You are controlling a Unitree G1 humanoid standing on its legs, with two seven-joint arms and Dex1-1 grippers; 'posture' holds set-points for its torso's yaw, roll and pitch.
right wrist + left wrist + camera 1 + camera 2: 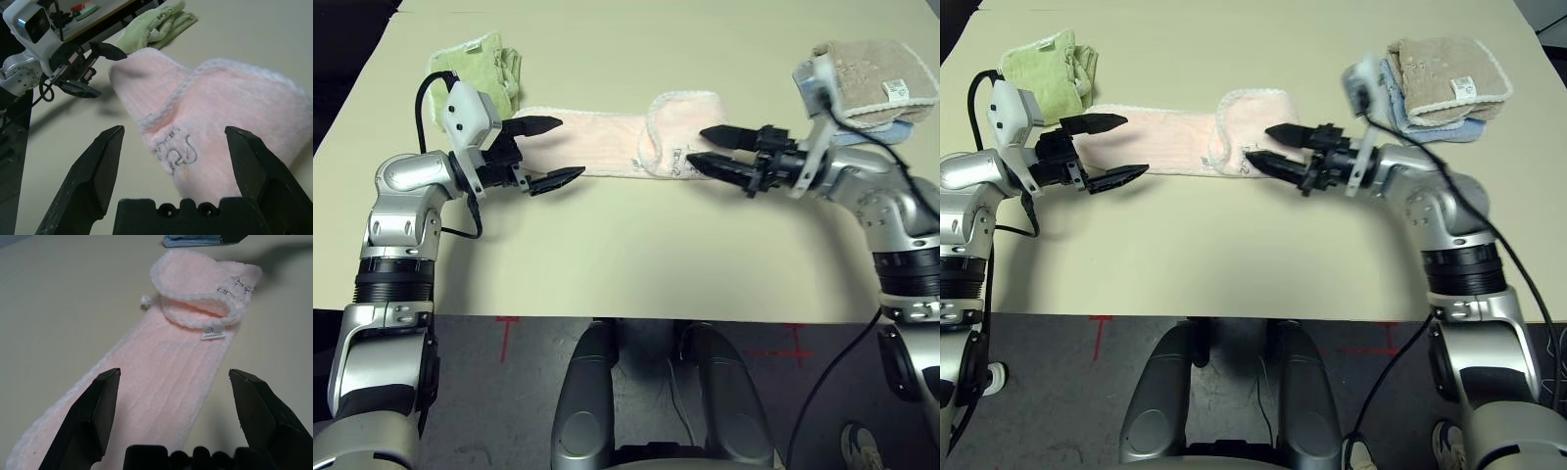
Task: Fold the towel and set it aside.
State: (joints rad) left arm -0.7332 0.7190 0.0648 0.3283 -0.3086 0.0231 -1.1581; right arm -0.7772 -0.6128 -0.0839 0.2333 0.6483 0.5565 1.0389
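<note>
The pale pink towel (597,147) lies as a long strip across the middle of the table, its right end flopped back over itself into a loose rounded fold (677,122). A small white label (213,333) and dark stitched lettering (173,152) show near that fold. My left gripper (571,147) is open at the strip's left end, one finger on each side of it. Open too, my right gripper (696,144) points at the folded right end with nothing between its fingers.
A crumpled light green towel (480,64) lies at the back left, just behind my left gripper. A beige towel (876,78) sits on folded blue towels (881,132) at the back right. Bare tabletop (636,255) stretches toward the front edge.
</note>
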